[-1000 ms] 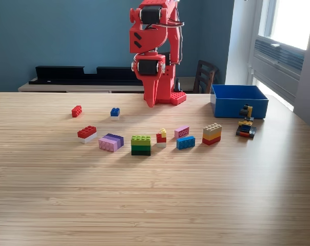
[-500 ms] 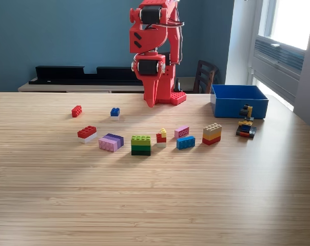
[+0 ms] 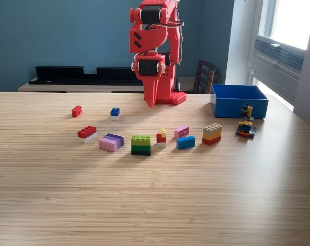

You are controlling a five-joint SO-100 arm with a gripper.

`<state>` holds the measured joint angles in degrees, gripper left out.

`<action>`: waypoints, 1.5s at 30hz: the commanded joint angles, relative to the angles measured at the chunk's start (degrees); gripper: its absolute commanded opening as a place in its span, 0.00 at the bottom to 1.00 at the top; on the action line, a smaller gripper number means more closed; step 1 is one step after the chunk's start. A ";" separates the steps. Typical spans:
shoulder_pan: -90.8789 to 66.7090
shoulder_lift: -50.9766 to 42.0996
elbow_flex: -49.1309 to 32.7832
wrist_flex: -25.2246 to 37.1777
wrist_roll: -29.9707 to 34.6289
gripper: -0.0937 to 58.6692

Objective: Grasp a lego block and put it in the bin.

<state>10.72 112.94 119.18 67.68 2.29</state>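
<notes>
Lego blocks lie scattered mid-bench, none yet taken; the bin [image 3: 239,100] sits far right in the exterior view. The claw [image 3: 151,101] hangs folded by the arm's base, apparently closed and empty. Best to pick an isolated block, like the small blue block [image 3: 115,111], and descend squarely.

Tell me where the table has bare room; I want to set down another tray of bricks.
The widest free patch is the near table, in front of the green block and its row. The far corner left of the small red block is bare too. It is crowded from the red-and-white block across to the bin, and around the arm's base.
</notes>
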 commanded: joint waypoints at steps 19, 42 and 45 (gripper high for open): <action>-2.20 2.55 -4.31 -1.32 0.18 0.00; -32.78 2.46 -5.62 -1.93 -17.31 0.70; -37.00 2.46 -6.68 -1.93 -19.51 0.75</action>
<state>-22.15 112.94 117.07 66.71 -15.12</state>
